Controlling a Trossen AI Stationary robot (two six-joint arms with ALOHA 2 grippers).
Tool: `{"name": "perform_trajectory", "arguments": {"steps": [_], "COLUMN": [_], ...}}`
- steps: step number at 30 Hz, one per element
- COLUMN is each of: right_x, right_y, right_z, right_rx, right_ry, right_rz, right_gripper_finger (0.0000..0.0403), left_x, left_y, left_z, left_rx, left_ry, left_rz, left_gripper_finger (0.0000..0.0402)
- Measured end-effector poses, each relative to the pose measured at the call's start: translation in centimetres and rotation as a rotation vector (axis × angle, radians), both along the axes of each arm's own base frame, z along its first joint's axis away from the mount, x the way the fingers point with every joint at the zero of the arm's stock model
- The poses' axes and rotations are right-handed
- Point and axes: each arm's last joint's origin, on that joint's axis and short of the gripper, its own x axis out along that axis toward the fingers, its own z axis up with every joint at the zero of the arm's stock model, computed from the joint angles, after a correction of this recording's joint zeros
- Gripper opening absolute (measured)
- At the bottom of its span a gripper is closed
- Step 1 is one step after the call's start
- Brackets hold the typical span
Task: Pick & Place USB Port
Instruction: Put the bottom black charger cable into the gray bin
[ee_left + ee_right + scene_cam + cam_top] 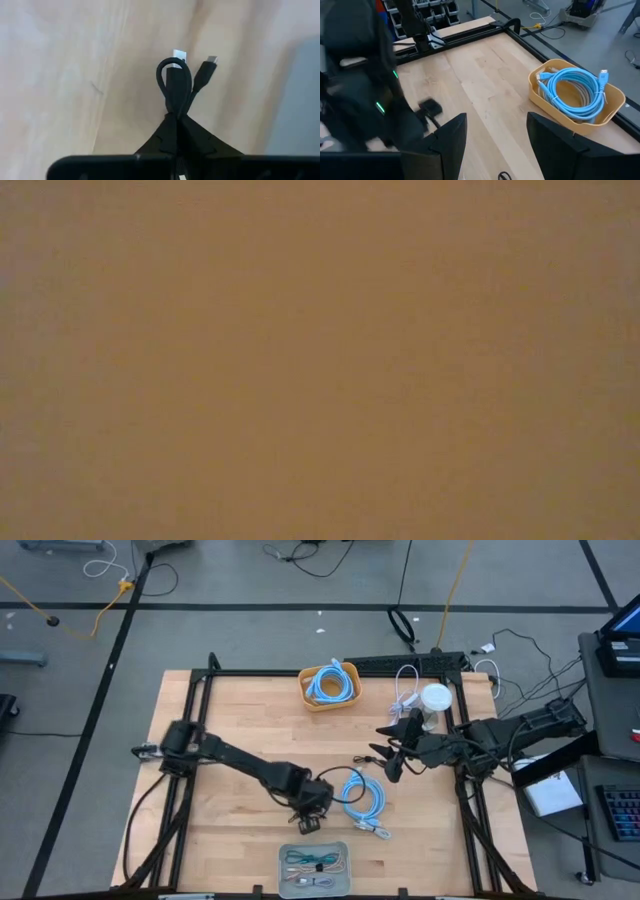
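Wide bare tabletop (240, 705) between the arms; hemmed by blue coiled cable (366, 802), grey tray (314, 868) below, yellow bin (330, 685) above.

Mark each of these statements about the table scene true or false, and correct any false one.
1. The left hand is shut on a black cable. True.
2. The yellow basket holds a red cable. False: it holds a coiled blue cable.
3. The right hand is open, holding nothing. True.
4. The grey tray sits at the table's far edge. False: it sits at the near edge, below the left hand.
5. A blue cable coil lies loose on the table. True.
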Motion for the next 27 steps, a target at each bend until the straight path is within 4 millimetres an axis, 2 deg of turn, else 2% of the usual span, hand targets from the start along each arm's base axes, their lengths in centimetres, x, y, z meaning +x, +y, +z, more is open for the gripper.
{"name": "perform_trajectory", "arguments": {"steps": [5,8,10,15,18,21,27], "right_x": [0.1,0.2,0.2,0.4,0.5,0.6,0.7], "right_y": [-0.3,-0.7,-1.0,-1.8,-2.3,-2.9,-3.7], "right_z": [0.0,0.0,0.0,0.0,0.0,0.1,0.2], "right_rx": [-0.006,-0.021,-0.026,-0.056,-0.069,-0.067,-0.069], "right_ry": [0.001,0.008,0.012,0.026,0.033,0.023,0.018], "right_rz": [-0.011,-0.019,-0.030,-0.048,-0.064,-0.089,-0.118], "right_gripper_finger": [0.0199,0.0199,0.0199,0.0199,0.0199,0.0199,0.0199], "left_x": [-2.1,-3.2,-3.9,-4.6,-4.2,-3.3,-0.9], "left_y": [0.3,-0.5,-1.5,-5.3,-7.1,-7.5,-6.8], "left_z": [5.7,8.4,9.5,9.7,9.8,9.4,6.0], "left_rx": [-0.035,-0.122,-0.191,-0.330,-0.421,-0.448,-0.470], "left_ry": [-0.074,-0.144,-0.154,-0.166,-0.222,-0.280,-0.266], "left_rz": [0.018,0.012,-0.012,-0.120,-0.196,-0.217,-0.311], "left_gripper_finger": [0.0004,0.0004,0.0004,0.0004,0.0003,0.0003,0.0003]}}
